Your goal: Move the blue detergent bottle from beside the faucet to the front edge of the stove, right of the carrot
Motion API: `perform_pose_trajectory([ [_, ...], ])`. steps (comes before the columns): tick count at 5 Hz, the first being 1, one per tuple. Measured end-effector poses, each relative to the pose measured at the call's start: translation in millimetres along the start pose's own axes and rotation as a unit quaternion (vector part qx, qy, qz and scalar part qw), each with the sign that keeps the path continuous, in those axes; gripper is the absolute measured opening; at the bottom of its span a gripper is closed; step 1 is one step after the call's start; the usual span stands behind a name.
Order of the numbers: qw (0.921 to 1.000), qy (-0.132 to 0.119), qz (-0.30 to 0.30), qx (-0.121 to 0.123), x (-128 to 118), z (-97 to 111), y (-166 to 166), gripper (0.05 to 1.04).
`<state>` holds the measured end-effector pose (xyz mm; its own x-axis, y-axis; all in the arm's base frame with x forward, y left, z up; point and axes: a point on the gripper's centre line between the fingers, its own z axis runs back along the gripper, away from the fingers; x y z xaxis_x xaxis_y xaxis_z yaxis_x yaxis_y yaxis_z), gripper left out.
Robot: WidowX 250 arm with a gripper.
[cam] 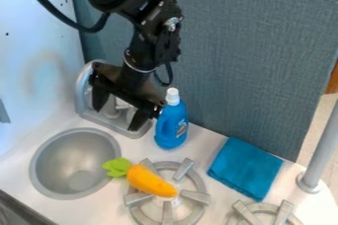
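Your spread gripper (117,119) could topple the bottle (172,126) by the surface's (200,145) back edge if you swing sideways.

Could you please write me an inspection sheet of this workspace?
Surface: white counter with round sink and two burners, the second cut off by the lower edge.
Items near the arm: blue bottle upright, white cap on; carrot lying partly on the nearer burner, leaves at the sink's rim.
Clutter: folded blue cloth by the divider.
End effector: open, pointing down just beside the bottle; contact unclear.
Cables: black cable looping at the arm, above the counter.
Surroundings: divider behind, pale wall left, grey pole right.
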<state>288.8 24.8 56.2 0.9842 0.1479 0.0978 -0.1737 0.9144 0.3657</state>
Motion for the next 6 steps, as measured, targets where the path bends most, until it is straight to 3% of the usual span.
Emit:
perform_pose_trajectory([
  [1, 0.9996, -0.002, -0.001, -0.030, 20, -4, 4, 1.009],
  [3, 0.9989, 0.007, 0.000, -0.047, 59, -4, -11, 1.009],
  [4, 0.9970, 0.017, -0.018, -0.073, 79, -6, -23, 1.009],
  [6, 0.9932, 0.016, -0.025, -0.112, 105, -23, -20, 1.009],
])
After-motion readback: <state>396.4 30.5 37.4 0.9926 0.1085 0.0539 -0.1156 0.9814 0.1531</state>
